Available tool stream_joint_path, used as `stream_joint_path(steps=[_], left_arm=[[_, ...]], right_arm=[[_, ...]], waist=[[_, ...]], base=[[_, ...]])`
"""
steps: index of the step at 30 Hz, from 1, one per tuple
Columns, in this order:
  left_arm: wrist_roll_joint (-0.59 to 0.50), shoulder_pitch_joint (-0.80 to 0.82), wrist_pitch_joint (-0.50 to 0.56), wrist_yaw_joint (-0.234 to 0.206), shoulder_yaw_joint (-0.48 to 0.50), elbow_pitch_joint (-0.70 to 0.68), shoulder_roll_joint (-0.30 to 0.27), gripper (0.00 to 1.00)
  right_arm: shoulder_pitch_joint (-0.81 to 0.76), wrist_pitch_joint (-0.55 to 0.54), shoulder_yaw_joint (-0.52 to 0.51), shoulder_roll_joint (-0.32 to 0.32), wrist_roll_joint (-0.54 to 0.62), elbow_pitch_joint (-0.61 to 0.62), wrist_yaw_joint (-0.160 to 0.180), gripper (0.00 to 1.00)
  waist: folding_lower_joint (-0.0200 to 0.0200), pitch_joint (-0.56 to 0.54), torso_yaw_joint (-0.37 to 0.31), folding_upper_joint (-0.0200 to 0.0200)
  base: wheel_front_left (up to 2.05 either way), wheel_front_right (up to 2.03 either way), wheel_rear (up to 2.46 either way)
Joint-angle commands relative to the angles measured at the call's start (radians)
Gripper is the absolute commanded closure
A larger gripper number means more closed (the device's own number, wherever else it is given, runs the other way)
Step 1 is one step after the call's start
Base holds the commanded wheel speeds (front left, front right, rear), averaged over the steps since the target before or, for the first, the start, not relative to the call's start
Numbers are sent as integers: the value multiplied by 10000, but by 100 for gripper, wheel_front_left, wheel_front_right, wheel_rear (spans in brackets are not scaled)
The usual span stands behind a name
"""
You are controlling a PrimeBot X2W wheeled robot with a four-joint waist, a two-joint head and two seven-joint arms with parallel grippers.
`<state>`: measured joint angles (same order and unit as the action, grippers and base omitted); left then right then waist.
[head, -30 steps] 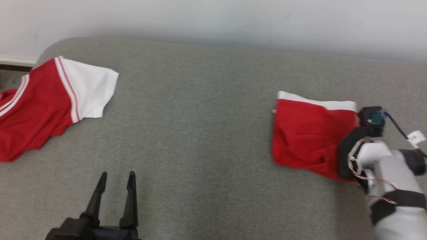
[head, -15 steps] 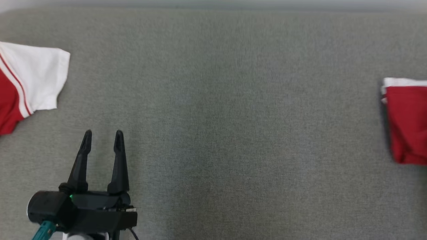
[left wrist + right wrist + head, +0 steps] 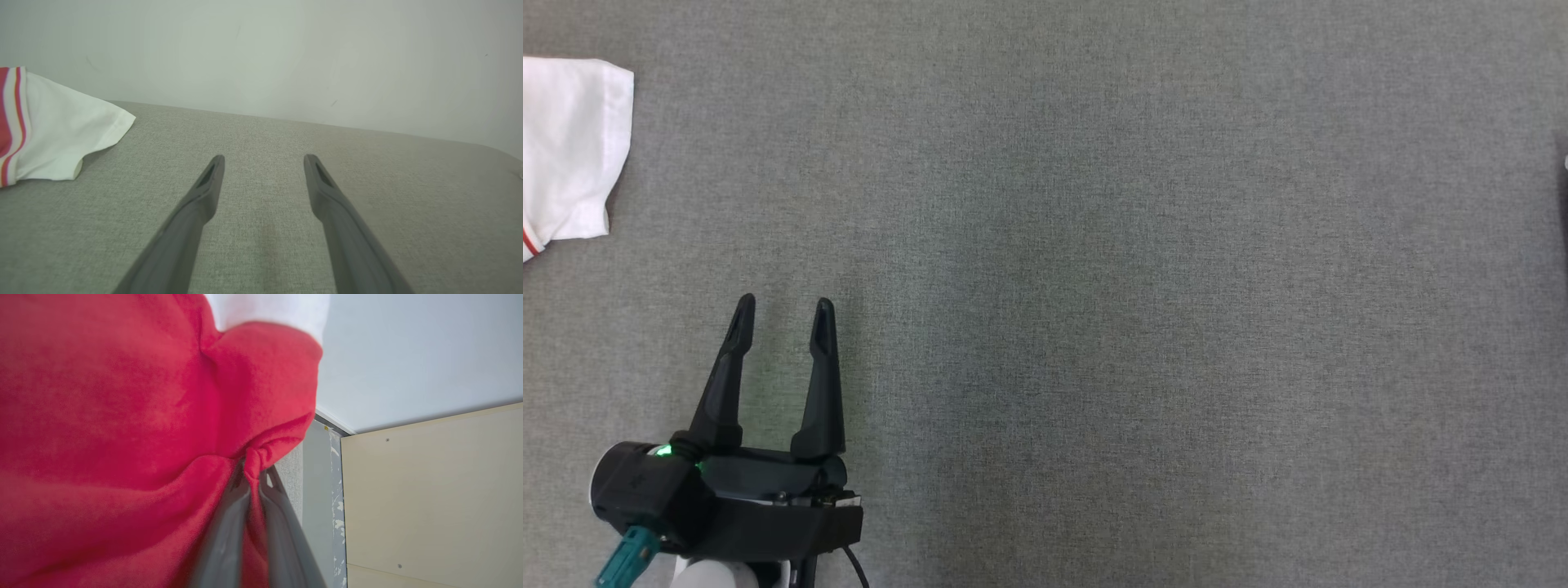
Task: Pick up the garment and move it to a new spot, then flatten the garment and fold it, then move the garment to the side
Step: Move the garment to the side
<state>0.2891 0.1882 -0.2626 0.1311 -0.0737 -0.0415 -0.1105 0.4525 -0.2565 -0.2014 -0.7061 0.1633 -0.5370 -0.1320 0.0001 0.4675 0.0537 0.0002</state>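
Observation:
In the right wrist view the red garment (image 3: 122, 416), with a white band (image 3: 265, 310) at its top, bulges across most of the picture. My right gripper (image 3: 254, 469) is shut on a bunched fold at the garment's edge, and red cloth is pinched between its two fingers. My left gripper (image 3: 784, 304) stands open at the lower left of the head view, above the bare grey surface (image 3: 1143, 294). Its fingers hold nothing. The left wrist view shows the left gripper (image 3: 264, 158) open, fingers well apart over the grey cloth surface.
Another garment lies at the far left: its white sleeve (image 3: 568, 147) shows in the head view, and the sleeve (image 3: 61, 134) with red stripes shows in the left wrist view. A pale wall (image 3: 286, 53) backs the surface. A beige panel (image 3: 433, 490) stands beyond the held garment.
The head camera has tilted down and shifted, so the folded red garment and the right arm have left its picture on the right. Both grippers stand as before.

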Motion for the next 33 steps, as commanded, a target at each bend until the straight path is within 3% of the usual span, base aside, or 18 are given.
stream_joint_path(steps=[1,3,4,5,6,11,16,25,33], left_arm=[[2,53,-34,-17,-31,3,-45,0],[23,49,-34,-17,-74,20,-71,0],[24,37,-34,-17,-99,45,-79,0],[23,23,-34,-17,-109,70,-81,0],[33,8,-34,-17,-115,88,-85,0],[125,-99,-34,-17,-122,141,-48,0],[201,-299,-34,-17,3,214,54,0],[-40,-1038,-34,-128,714,714,486,0],[-439,-1848,-33,-404,1196,1016,583,0]], right_arm=[[51,-61,-71,149,183,47,26,100],[116,-141,-290,298,434,129,26,100],[149,-55,-389,403,557,193,26,80],[148,22,-440,509,699,227,26,53],[185,38,-584,603,818,244,26,0],[78,351,-958,1126,1270,521,26,0],[-100,1044,-1173,1685,1011,902,26,0],[-1569,2516,182,3686,-1409,2929,26,0],[-3083,2938,1566,4779,-2843,4462,26,0]], waist=[[-1,-43,0,-2],[-1,-91,-16,-2],[-1,-138,-25,-2],[-1,-185,-33,-2],[-1,-233,-44,-2],[-1,-720,-74,-2],[-1,-1324,-64,-2],[-1,-3007,-40,-2],[-1,-4196,-57,-2]], base=[[0,0,0],[0,0,0],[0,0,0],[0,0,0],[0,0,0],[0,0,0],[0,0,0],[0,0,0],[0,0,0]])
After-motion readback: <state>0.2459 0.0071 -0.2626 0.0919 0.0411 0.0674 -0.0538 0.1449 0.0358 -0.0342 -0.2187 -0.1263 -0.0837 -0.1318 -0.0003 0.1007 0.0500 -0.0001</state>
